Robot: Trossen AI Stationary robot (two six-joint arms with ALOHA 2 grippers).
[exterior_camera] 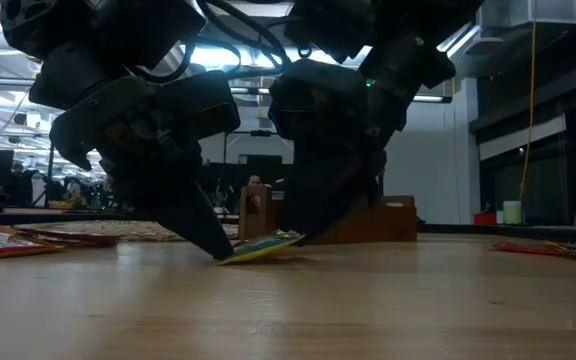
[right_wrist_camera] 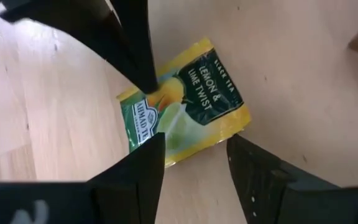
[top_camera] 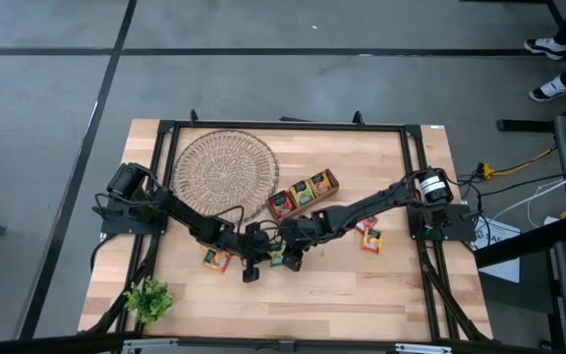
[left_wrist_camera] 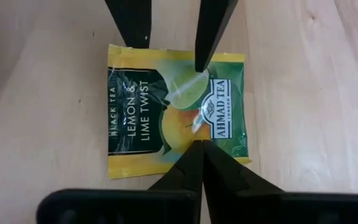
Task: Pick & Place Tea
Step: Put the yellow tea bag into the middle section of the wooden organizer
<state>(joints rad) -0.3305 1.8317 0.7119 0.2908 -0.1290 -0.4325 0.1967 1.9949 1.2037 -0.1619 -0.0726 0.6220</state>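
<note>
A yellow-and-green tea sachet (left_wrist_camera: 135,112) lies near the table's middle (top_camera: 277,260). In the low view it is tilted (exterior_camera: 263,247), one edge on the wood and the other raised. My left gripper (left_wrist_camera: 197,148) is shut, its tip on the sachet. My right gripper (right_wrist_camera: 194,144) is open over the same sachet, coming from the other side. Another tea sachet (top_camera: 215,259) lies flat to the left, and two more (top_camera: 369,234) lie to the right. My left gripper presses its shut fingertips down on the sachet's printed face near one edge (left_wrist_camera: 194,134), slanting down from the table's left. That edge (exterior_camera: 226,259) stays on the wood while the opposite edge is raised. My right gripper has one fingertip (right_wrist_camera: 153,142) on the sachet's face (left_wrist_camera: 194,78), slanting down from the table's right. Its other finger (right_wrist_camera: 247,155) stands off the sachet, beside a corner. Nothing is pinched between the two fingers.
A wooden tray (top_camera: 334,177) holding sachets stands just behind the grippers. The round wicker dish (top_camera: 224,169) lies at the back left. A small green plant (top_camera: 148,300) sits at the front left corner. Bare wood (top_camera: 342,295) lies toward the near edge.
</note>
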